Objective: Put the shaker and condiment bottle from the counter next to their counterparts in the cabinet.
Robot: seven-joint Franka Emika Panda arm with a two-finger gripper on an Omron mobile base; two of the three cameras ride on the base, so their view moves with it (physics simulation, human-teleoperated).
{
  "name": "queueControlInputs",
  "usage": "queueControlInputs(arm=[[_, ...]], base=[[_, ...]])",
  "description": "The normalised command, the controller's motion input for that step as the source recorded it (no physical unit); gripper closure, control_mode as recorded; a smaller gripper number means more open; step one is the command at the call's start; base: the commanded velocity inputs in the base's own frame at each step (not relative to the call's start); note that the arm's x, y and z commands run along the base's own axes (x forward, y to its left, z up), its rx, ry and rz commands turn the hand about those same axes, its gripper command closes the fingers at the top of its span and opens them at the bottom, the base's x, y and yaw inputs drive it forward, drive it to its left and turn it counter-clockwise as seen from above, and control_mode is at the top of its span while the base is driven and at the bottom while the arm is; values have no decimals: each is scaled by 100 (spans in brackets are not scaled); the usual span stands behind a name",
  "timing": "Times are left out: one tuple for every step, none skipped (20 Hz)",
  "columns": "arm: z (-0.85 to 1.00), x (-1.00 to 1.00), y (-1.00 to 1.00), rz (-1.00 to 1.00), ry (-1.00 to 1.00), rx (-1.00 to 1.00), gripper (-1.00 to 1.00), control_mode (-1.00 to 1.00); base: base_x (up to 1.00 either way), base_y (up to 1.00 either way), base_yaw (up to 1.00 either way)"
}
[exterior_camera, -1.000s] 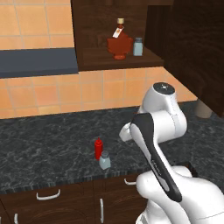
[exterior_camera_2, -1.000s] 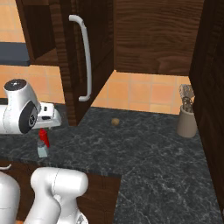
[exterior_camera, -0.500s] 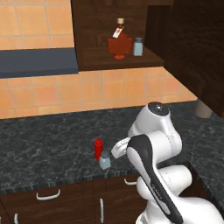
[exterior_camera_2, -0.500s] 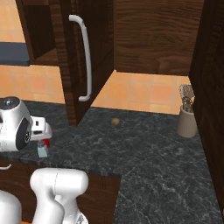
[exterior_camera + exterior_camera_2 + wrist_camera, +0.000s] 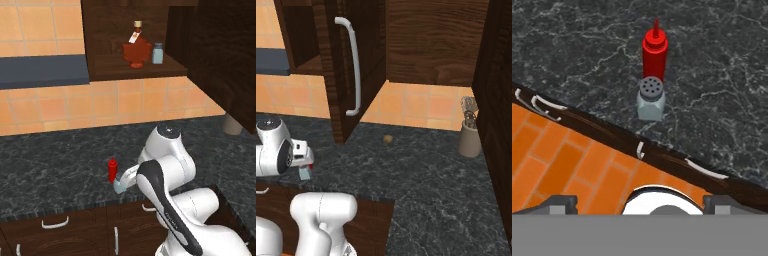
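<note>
Shaker stands upright near the front edge of the black marbled surface, its grey perforated cap facing the hand camera. Just behind it, close but whether touching cannot be told, stands the slim red condiment bottle, also upright. In the left base view the bottle shows just left of the arm, with the shaker partly hidden by the white wrist. The end effector hangs above the surface's front edge, fingers spread wide, holding nothing; the fingertips frame the bottom of the hand view. Below the edge run dark wood drawers with silver handles. Up in the open cabinet, the red-brown flask and second pale shaker sit side by side on the shelf.
</note>
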Motion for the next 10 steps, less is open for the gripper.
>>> queueControlInputs(arm=[[-61,0,10,0,-21,0,-100,-100],[-61,0,14,0,-22,4,-100,-100],[-58,0,7,1,-25,9,-100,-100],[-62,0,7,2,-29,9,-100,-100],[-64,0,0,2,-31,11,-100,-100],[-66,0,0,2,-32,10,-100,-100],[-64,12,0,2,-29,10,-100,-100],[-65,11,0,2,-27,8,-100,-100],[-60,9,0,1,-18,2,-100,-100],[-58,13,0,1,-13,0,-100,-100]], base=[[0,0,0],[0,0,0],[0,0,0],[0,0,0],[0,0,0],[0,0,0],[0,0,0],[0,0,0],[0,0,0],[0,0,0]])
